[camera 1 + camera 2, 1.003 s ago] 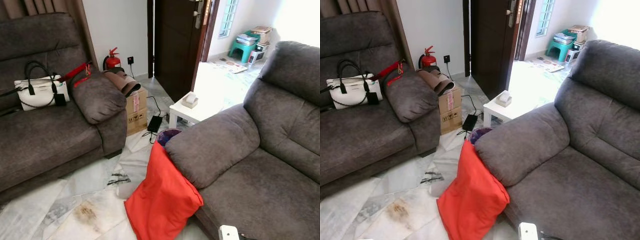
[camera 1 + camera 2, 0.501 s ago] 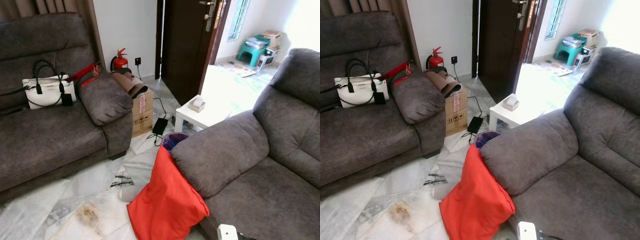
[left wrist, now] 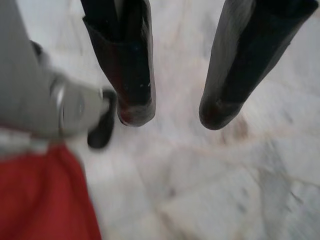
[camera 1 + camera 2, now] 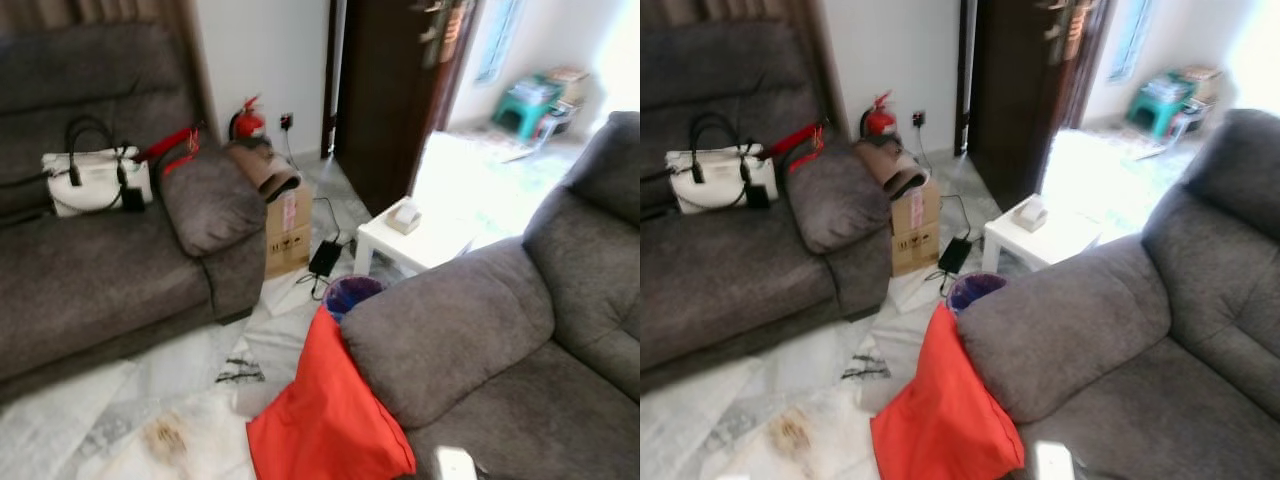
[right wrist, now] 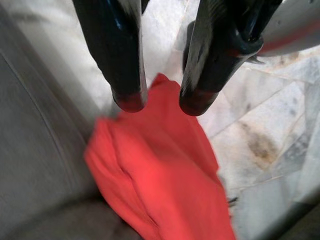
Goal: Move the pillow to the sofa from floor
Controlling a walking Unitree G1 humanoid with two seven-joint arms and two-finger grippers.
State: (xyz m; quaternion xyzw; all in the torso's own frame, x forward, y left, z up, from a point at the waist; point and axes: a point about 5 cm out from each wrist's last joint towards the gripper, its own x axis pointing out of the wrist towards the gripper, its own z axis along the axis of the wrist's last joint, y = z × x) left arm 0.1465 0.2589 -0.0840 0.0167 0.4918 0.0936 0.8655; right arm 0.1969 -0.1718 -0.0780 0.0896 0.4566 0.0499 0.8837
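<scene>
Pillow (image 4: 325, 415), red, one in number, is shown standing on the marble floor (image 4: 170, 390), leaning against the armrest of the right-hand sofa (image 4: 500, 340). Two grey sofas are counted; the left-hand sofa (image 4: 90, 280) carries one white handbag (image 4: 95, 178) with black handles and a red item just beside it. One cardboard box (image 4: 288, 228) stands between that sofa and the white side table (image 4: 415, 240); markings are printed on the box but cannot be read, the head views being blurred. One red fire extinguisher (image 4: 247, 120) is seen against the wall, and one purple bin (image 4: 352, 293) lies just behind the pillow. A black adapter (image 4: 325, 257) with its cable rests on the floor near the box.

In the left wrist view, the left gripper (image 3: 175, 112) is shown above bare marble, its fingers apart and holding nothing. In the right wrist view, the right gripper (image 5: 160, 102) is shown over the pillow (image 5: 155, 170), its fingers likewise apart, with sofa fabric to one side.

Compared with the frame half a second earlier, the whole scene is shifted and blurred, as from camera movement; the pillow is unchanged in its place against the armrest.
</scene>
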